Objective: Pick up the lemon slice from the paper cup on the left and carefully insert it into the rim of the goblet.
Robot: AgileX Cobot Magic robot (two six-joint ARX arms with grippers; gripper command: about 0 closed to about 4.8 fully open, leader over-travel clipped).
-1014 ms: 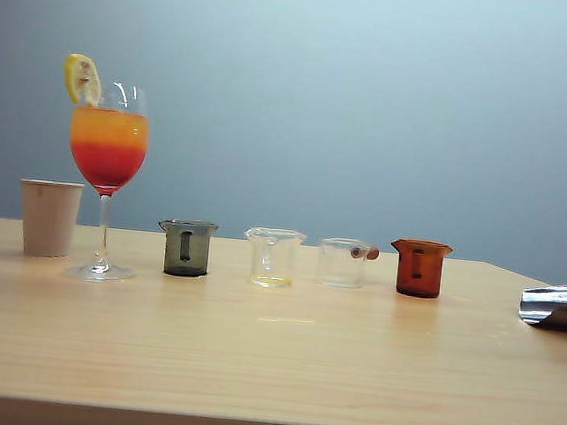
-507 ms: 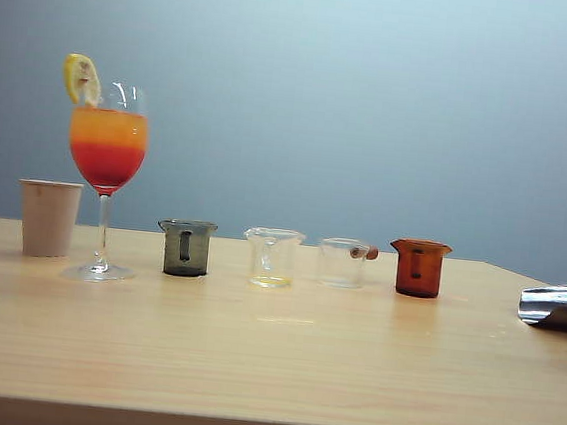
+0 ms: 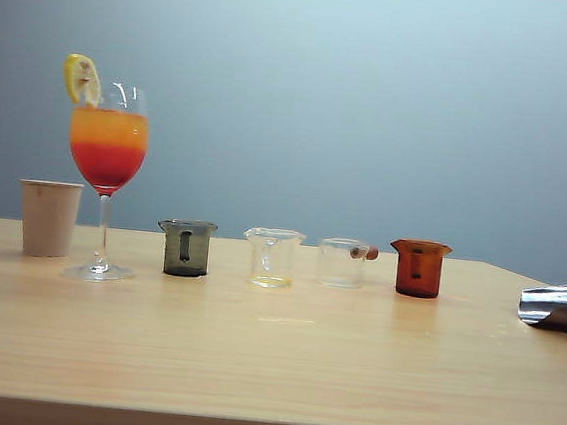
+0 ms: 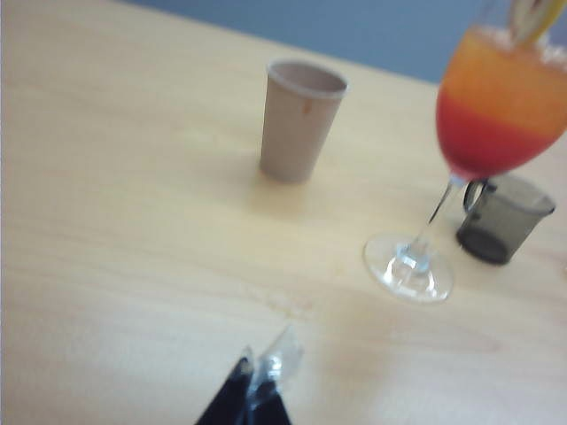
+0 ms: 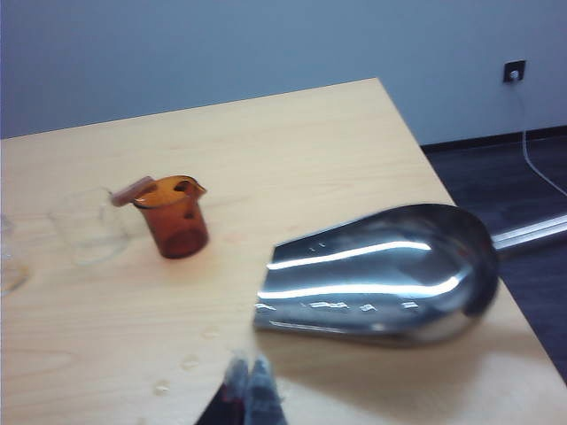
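The paper cup (image 3: 49,217) stands on the worktop (image 3: 269,362), at 9 o'clock from the goblet (image 3: 107,155). The lemon slice (image 3: 81,79) sits on its rim, at 11 o'clock. The left hand (image 4: 259,381) is clenched, empty. The right hand (image 5: 248,376) looks clenched too, near a shiny scoop (image 5: 381,270). No writing shows.

Lab-like test room — bare table (image 3: 269,362), plain wall (image 3: 375,101)

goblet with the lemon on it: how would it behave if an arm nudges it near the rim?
Probably tips easily: the goblet is the tallest item, its drink sits high above a thin stem and small foot. Likely fragile, being thin clear glass. The lemon slice only perches on the rim, so a knock could dislodge it.
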